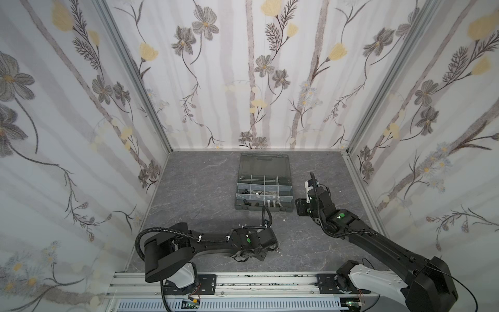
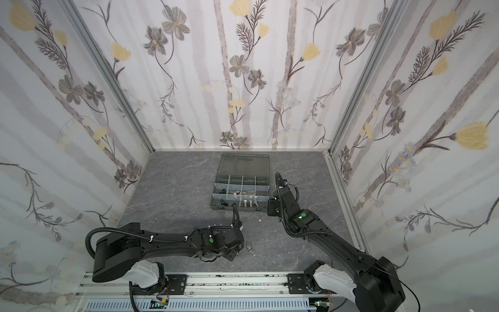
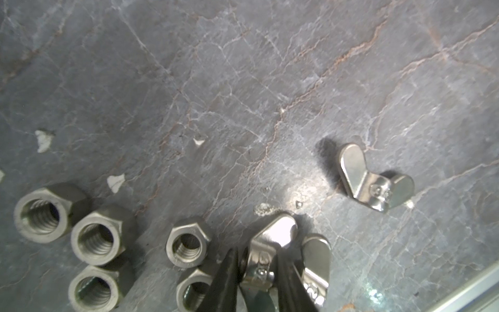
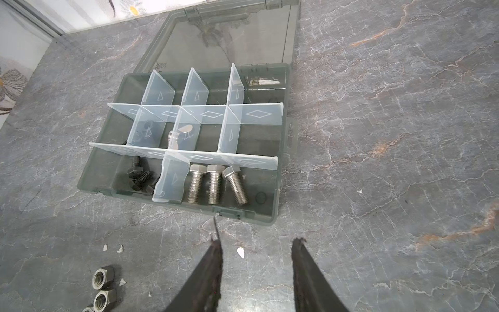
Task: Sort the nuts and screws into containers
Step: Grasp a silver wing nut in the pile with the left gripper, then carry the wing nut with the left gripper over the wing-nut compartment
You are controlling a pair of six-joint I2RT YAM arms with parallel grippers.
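My left gripper (image 3: 256, 252) is low over the table near its front edge, shut on the barrel of a silver wing nut (image 3: 278, 229). A second wing nut (image 3: 317, 259) lies against it and a third (image 3: 375, 181) lies apart. Several silver hex nuts (image 3: 97, 237) stand close by. In both top views the organiser case (image 1: 291, 201) sits open further back. Its cells hold three silver bolts (image 4: 214, 183), black screws (image 4: 139, 174), one wing nut (image 4: 178, 135) and dark nuts (image 4: 145, 129). My right gripper (image 4: 258, 240) hangs open and empty just in front of the case.
The case's smoky lid (image 4: 229, 35) lies flat behind the cells. Small white flecks (image 4: 240, 251) dot the grey marbled table. An aluminium rail (image 1: 243, 283) runs along the front edge, and patterned walls close in three sides.
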